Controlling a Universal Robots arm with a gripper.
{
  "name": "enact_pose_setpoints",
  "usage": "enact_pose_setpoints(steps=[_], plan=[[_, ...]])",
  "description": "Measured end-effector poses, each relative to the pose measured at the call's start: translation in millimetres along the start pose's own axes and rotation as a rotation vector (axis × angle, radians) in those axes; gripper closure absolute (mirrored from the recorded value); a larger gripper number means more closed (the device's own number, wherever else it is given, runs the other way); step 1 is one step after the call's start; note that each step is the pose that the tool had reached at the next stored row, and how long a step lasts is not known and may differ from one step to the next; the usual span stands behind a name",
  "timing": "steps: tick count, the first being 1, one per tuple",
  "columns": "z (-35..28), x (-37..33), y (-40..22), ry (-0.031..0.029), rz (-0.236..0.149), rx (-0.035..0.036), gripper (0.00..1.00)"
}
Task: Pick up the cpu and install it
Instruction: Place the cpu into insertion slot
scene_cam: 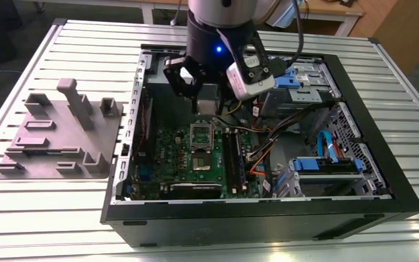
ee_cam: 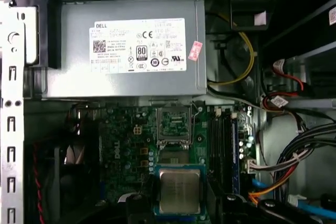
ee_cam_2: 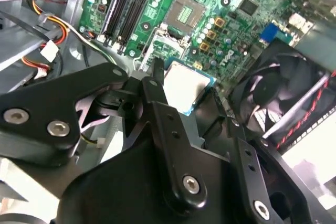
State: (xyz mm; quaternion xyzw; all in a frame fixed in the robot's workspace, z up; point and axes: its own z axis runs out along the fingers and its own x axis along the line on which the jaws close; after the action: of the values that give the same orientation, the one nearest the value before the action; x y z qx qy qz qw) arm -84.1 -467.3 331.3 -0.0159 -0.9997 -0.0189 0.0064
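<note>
The cpu [ee_cam: 179, 190] is a small square chip with a silver-grey top and a blue-green edge. My gripper [ee_cam: 179, 199] is shut on it, one dark finger on each side. The chip hangs above the green motherboard [ee_cam: 126, 145], just short of the open socket [ee_cam: 173, 121]. In the second wrist view the cpu [ee_cam_2: 186, 85] sits between the black fingers [ee_cam_2: 155, 77], with the socket [ee_cam_2: 185, 8] beyond it. In the exterior view my gripper [scene_cam: 207, 102] hovers inside the open computer case [scene_cam: 268, 210], over the board's socket [scene_cam: 201, 134].
A grey power supply [ee_cam: 131, 45] with a white label lies past the socket. Long black RAM slots [ee_cam: 223, 145] and bundled cables [ee_cam: 294, 156] flank it. A black fan [ee_cam_2: 283, 93] sits beside the board. A grey parts fixture [scene_cam: 57, 136] rests on the slatted table at the exterior view's left.
</note>
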Motion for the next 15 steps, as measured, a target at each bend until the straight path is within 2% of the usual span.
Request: enact_pose_setpoints(steps=[4, 15], plan=[[7.1, -1.5, -0.2, 0.0017, -0.042, 0.0009, 0.53], [27.1, -1.9, -2.4, 0.0018, -0.046, 0.0009, 0.53]])
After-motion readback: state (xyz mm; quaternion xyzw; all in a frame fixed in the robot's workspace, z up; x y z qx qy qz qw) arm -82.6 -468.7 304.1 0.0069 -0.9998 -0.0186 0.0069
